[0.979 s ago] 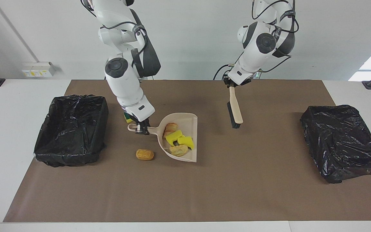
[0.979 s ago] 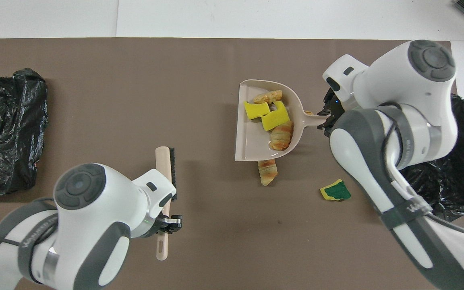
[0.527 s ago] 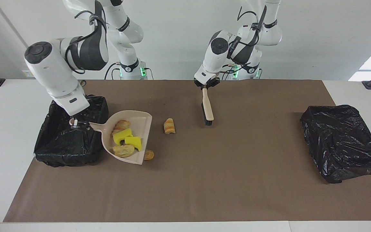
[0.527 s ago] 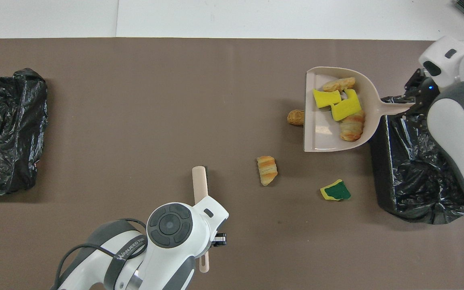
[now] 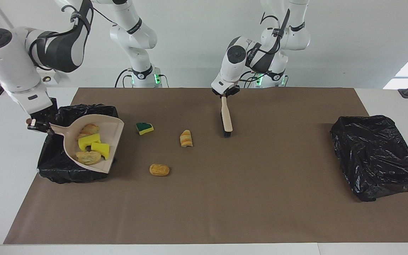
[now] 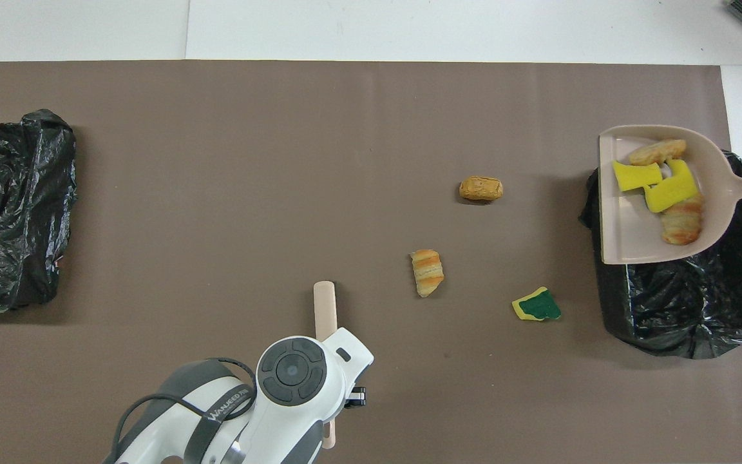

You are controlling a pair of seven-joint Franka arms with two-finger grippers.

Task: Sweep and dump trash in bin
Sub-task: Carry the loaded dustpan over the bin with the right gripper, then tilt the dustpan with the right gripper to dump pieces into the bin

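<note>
Right gripper [image 5: 35, 124] grips the beige dustpan [image 5: 113, 122] over the bin [image 5: 53, 173]; left gripper [image 5: 226, 92] clamps the brush [image 5: 227, 122]. Sponge scraps [image 5: 94, 142] look light, soft, likely to slide out.

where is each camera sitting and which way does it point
Facing view: high across the table, looking at both arms; right gripper holds the dustpan over a bin, left gripper holds the brush.
Overhead view: above the robots' end, looking steeply down; the left arm and little of the right show.
Shared: dustpan, brush, green-topped sponge.
</note>
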